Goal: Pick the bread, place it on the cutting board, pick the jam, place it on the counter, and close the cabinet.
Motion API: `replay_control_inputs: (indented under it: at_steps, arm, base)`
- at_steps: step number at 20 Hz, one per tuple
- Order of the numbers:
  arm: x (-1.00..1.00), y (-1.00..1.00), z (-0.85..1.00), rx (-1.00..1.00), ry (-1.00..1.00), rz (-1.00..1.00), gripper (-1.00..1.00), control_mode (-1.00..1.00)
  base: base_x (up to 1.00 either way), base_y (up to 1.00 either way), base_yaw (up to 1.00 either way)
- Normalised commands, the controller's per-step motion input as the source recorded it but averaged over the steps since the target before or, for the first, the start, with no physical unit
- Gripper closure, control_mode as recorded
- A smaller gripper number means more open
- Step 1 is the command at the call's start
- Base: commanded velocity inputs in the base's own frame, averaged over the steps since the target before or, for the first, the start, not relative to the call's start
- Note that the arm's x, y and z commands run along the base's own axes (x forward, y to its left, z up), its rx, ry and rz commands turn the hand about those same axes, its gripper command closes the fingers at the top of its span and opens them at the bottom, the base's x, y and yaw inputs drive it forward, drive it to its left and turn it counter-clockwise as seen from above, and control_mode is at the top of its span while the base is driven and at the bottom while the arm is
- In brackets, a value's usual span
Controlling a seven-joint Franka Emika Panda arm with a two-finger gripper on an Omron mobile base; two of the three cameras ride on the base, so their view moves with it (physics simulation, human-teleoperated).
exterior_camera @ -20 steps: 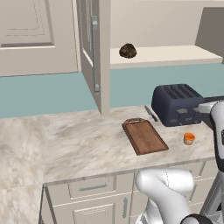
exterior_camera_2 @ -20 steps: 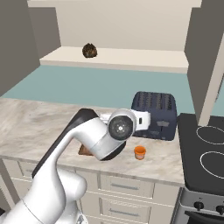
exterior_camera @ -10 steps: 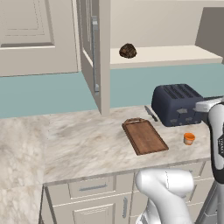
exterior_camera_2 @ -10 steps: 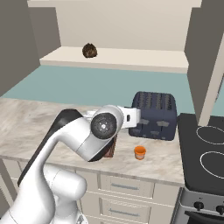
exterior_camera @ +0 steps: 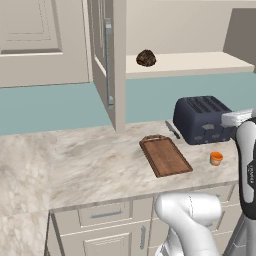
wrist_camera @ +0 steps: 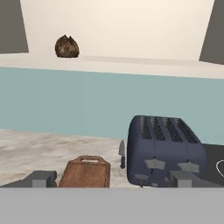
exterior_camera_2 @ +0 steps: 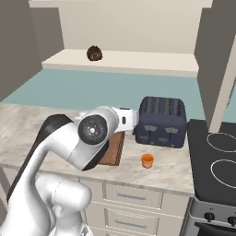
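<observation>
The bread point(exterior_camera: 145, 58) point(exterior_camera_2: 94, 53) point(wrist_camera: 67, 46) lies on the cream shelf of the open cabinet point(exterior_camera: 107, 65). Below it, the cutting board point(exterior_camera: 165, 155) point(wrist_camera: 86, 173) lies bare on the counter point(exterior_camera: 95, 160); in the right base view my arm covers part of the cutting board point(exterior_camera_2: 116, 147). The orange jam point(exterior_camera: 216, 158) point(exterior_camera_2: 147, 160) stands on the counter in front of the toaster. My gripper point(wrist_camera: 112, 179) hangs open over the counter's front, level with the toaster and facing the wall. Nothing is between its fingers, and it is well below and away from the bread.
A dark blue toaster point(exterior_camera: 202, 119) point(exterior_camera_2: 161, 120) point(wrist_camera: 164, 151) stands right of the board, with a knife point(exterior_camera: 172, 130) point(wrist_camera: 122, 153) between them. A stove point(exterior_camera_2: 216, 161) adjoins the counter on the right. The cabinet's open doors point(exterior_camera_2: 221, 55) jut out on both sides of the shelf.
My arm has swung, with its elbow joint shifting left in the right base view, and the hand has risen slightly. The bread, jam and board have not moved.
</observation>
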Motion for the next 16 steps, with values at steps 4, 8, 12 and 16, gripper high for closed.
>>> replay_control_inputs:
  at_steps: [4, 8, 12, 16]
  arm:
    - [-0.19, 0.22, 0.28, 0.00, -0.04, 0.00, -1.00, -1.00]
    - [-0.19, 0.21, 0.30, 0.00, -0.02, 0.00, -1.00, -1.00]
    - [-0.23, 0.22, 0.29, 0.00, -0.01, 0.00, -1.00, -1.00]
    - [-0.30, 0.24, 0.24, 0.00, -0.01, 0.00, -1.00, -1.00]
  base:
    - [0.00, 0.00, 0.00]
    - [0.00, 0.00, 0.00]
    - [0.00, 0.00, 0.00]
    - [0.00, 0.00, 0.00]
